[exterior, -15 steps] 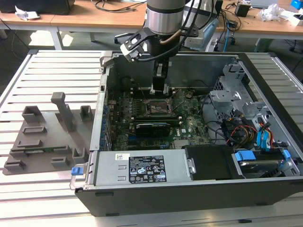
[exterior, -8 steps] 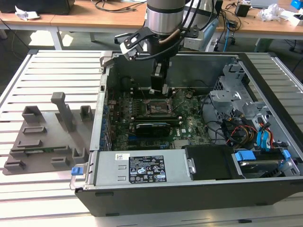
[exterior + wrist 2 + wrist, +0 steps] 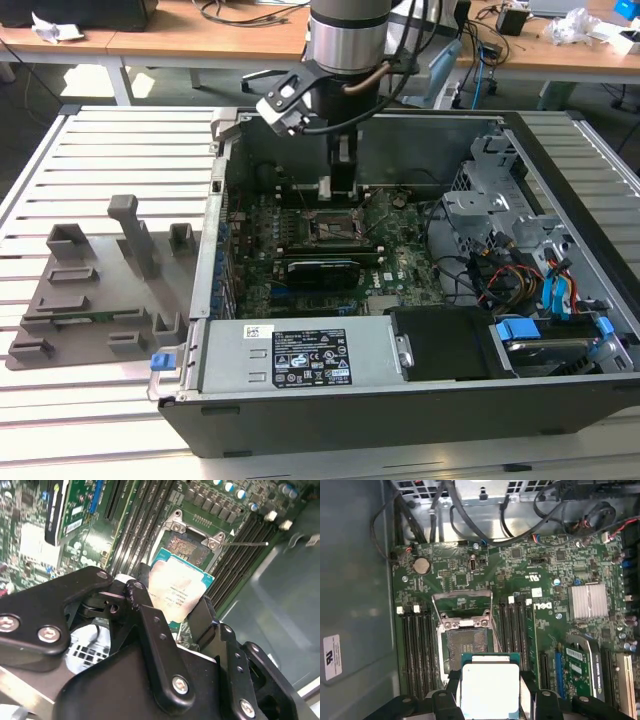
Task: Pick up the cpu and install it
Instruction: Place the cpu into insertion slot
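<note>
Your claw (image 3: 490,696) is clamped on the cpu (image 3: 490,687), one black finger (image 3: 453,682) on each of two opposite edges. In both wrist views the chip's pale metal lid faces the cameras. In the second wrist view the cpu (image 3: 177,591) carries faint print on the lid and shows a green rim.

The chip hangs over the near edge of the open cpu socket (image 3: 468,647), not seated in it. The socket's metal load plate (image 3: 462,607) is swung up, and the contact field lies bare.

Labels you can see:
- one white sticker (image 3: 331,657) on the grey case wall
- white lettering on the motherboard (image 3: 470,580) beside the one finned heatsink (image 3: 588,601)
- one large black label on the power supply (image 3: 300,365) in the exterior view

Two banks of memory slots (image 3: 419,650) flank the socket, one on each side, close to the claw's fingers. One coin cell (image 3: 422,565) sits beyond the load plate. One long black card (image 3: 322,272) lies near the socket. Black cables (image 3: 520,510) loop along the board's far edge.

In the exterior view the arm reaches down into the open computer case (image 3: 560,420), which lies on a slatted tabletop (image 3: 100,150). One grey parts fixture (image 3: 95,285) sits to the exterior view's left of the case.
</note>
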`<state>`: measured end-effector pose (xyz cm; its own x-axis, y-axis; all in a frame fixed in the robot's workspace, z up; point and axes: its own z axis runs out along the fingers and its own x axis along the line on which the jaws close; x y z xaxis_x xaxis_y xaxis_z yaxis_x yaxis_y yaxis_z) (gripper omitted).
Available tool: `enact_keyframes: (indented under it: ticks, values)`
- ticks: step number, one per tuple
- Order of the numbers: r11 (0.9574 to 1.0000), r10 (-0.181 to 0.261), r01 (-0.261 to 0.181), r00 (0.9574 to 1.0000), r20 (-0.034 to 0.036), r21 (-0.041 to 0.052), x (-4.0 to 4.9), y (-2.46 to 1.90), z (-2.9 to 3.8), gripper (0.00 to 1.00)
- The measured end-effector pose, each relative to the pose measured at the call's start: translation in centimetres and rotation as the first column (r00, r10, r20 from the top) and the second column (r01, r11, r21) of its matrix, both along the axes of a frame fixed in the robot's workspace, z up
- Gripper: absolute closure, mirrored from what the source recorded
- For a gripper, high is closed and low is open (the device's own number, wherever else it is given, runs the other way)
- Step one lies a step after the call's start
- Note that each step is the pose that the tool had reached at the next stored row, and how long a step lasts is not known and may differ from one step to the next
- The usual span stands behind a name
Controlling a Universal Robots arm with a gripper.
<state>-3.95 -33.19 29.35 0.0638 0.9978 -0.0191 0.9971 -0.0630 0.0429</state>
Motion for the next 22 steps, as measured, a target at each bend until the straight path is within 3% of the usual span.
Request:
enact_keyframes:
  ticks: [4,7,12,16,22]
  values:
    - [0.9977,0.068,-0.068,0.9977,0.0001,0.0,0.0,0.0,0.0,0.45]
    - [0.9958,0.091,-0.091,0.9958,0.0001,0.0,0.0,0.0,0.0,0.45]
    - [0.989,0.148,-0.148,0.989,0.0001,0.0,0.0,0.0,0.0,0.45]
    - [0.9856,0.169,-0.169,0.9856,0.0,0.0,0.0,0.0,0.0,0.45]
    - [0.9856,0.169,-0.169,0.9856,0.0,-0.0001,0.0,0.0,-0.02,0.45]
